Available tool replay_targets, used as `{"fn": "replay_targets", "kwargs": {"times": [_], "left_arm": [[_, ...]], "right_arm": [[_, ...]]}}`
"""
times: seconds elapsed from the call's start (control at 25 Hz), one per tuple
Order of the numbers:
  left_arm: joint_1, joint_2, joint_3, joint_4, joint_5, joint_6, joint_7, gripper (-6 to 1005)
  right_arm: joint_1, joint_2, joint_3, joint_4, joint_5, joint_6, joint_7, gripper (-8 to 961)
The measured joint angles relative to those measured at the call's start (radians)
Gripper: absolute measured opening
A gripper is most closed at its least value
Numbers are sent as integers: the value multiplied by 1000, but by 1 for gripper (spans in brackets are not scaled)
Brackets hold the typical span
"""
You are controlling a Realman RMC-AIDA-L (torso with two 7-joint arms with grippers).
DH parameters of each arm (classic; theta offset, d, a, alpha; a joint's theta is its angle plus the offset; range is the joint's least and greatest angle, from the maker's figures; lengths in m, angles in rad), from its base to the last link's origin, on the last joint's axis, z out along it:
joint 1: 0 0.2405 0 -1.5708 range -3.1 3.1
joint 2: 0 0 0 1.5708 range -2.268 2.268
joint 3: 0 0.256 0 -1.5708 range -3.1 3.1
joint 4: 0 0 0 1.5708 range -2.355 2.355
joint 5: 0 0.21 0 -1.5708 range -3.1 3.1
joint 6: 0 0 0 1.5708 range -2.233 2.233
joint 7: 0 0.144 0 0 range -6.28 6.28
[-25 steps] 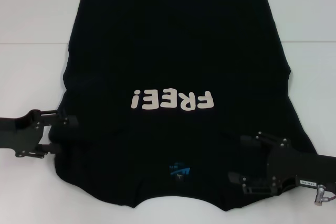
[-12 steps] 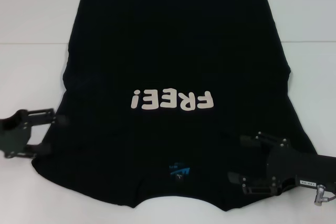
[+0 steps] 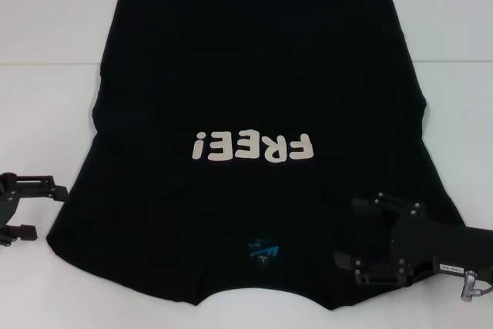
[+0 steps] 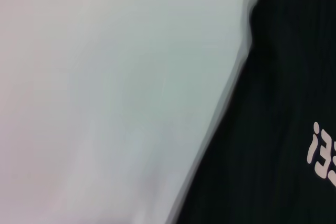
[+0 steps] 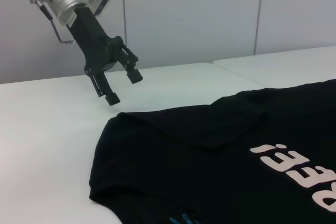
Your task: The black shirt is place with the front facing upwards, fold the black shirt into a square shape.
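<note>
The black shirt (image 3: 254,75) lies flat on the white table (image 3: 54,52), front up, with its white "FREE!" lettering (image 3: 254,146) and blue neck label (image 3: 262,250) toward me. My left gripper (image 3: 48,209) is open just off the shirt's near left edge, holding nothing. In the right wrist view the left gripper (image 5: 124,88) hangs above the table beside the shirt (image 5: 220,145). My right gripper (image 3: 347,232) sits open over the shirt's near right shoulder area. The left wrist view shows the shirt's edge (image 4: 283,103) and bare table.
White table surface (image 3: 454,28) surrounds the shirt on the left, right and far sides. A seam line crosses the table at the back (image 3: 46,62). A pale wall (image 5: 184,14) stands behind the table.
My left gripper drew the shirt's near left edge outward to the left, let go, and has backed away to the left. The right arm has not moved.
</note>
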Motion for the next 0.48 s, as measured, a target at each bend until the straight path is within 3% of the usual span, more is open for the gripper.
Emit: {"fn": "replay_targets", "kwargs": {"times": [0.48], "left_arm": [[-44, -3, 61, -16, 77, -23, -45, 933]], "right_arm": [[2, 1, 0, 1, 0, 0, -2, 947]]}}
